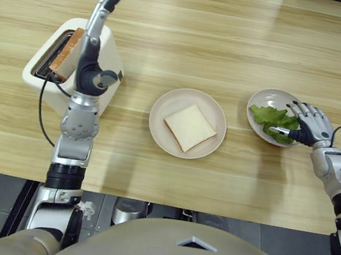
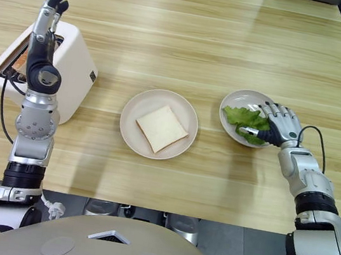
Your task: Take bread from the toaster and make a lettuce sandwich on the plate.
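My right hand (image 1: 312, 126) spread its fingers over the lettuce (image 1: 265, 114), which needed a deep pinch before lifting; left hand (image 1: 91, 45) stood open, empty

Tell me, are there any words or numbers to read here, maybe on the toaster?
Nothing here can be read.
On the toaster: a small dark mark on its side, too small to read.
On the plate, the bowl and the table: no print to be seen.
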You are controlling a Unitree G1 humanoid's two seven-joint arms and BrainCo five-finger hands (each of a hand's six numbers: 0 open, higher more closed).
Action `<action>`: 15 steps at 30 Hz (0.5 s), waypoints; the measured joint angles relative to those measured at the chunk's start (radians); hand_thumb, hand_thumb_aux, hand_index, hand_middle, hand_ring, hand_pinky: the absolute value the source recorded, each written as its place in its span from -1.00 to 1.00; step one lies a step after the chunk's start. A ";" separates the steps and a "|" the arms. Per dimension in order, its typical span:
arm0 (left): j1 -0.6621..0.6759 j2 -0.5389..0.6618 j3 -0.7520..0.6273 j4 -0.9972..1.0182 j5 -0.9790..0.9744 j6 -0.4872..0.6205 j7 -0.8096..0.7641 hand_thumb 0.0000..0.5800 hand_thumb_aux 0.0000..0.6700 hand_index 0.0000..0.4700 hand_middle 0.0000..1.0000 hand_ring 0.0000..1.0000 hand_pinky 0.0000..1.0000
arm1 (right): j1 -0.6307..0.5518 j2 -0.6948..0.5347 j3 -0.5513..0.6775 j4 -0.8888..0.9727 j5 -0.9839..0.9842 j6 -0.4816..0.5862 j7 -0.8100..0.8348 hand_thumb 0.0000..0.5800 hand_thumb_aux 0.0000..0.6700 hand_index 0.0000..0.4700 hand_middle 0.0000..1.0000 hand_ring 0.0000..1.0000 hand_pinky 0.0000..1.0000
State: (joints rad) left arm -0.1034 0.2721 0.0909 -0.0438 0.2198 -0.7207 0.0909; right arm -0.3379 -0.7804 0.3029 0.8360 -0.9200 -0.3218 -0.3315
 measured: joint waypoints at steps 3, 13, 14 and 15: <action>0.000 0.000 0.002 -0.003 -0.005 0.003 -0.010 -1.00 -1.00 -1.00 -1.00 -1.00 -1.00 | -0.025 0.017 0.055 0.053 -0.020 0.012 -0.002 -0.44 -0.69 -0.70 -1.00 -1.00 -1.00; 0.008 0.012 0.009 -0.061 -0.038 0.018 -0.048 -1.00 -1.00 -1.00 -1.00 -1.00 -1.00 | -0.070 0.022 0.107 0.104 0.004 -0.003 -0.052 1.00 1.00 0.96 -1.00 -1.00 -1.00; 0.007 0.021 0.017 -0.065 -0.043 0.020 -0.051 -1.00 -1.00 -1.00 -1.00 -1.00 -1.00 | -0.060 0.023 0.100 0.095 0.030 -0.022 -0.058 1.00 1.00 0.96 -1.00 -1.00 -1.00; 0.007 0.027 0.029 -0.066 -0.048 0.021 -0.053 -1.00 -1.00 -1.00 -1.00 -1.00 -1.00 | -0.052 0.025 0.090 0.082 0.050 -0.040 -0.063 1.00 1.00 0.96 -1.00 -1.00 -1.00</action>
State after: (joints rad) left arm -0.0962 0.2988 0.1201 -0.1096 0.1717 -0.6993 0.0375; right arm -0.3901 -0.7556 0.3931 0.9183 -0.8699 -0.3616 -0.3944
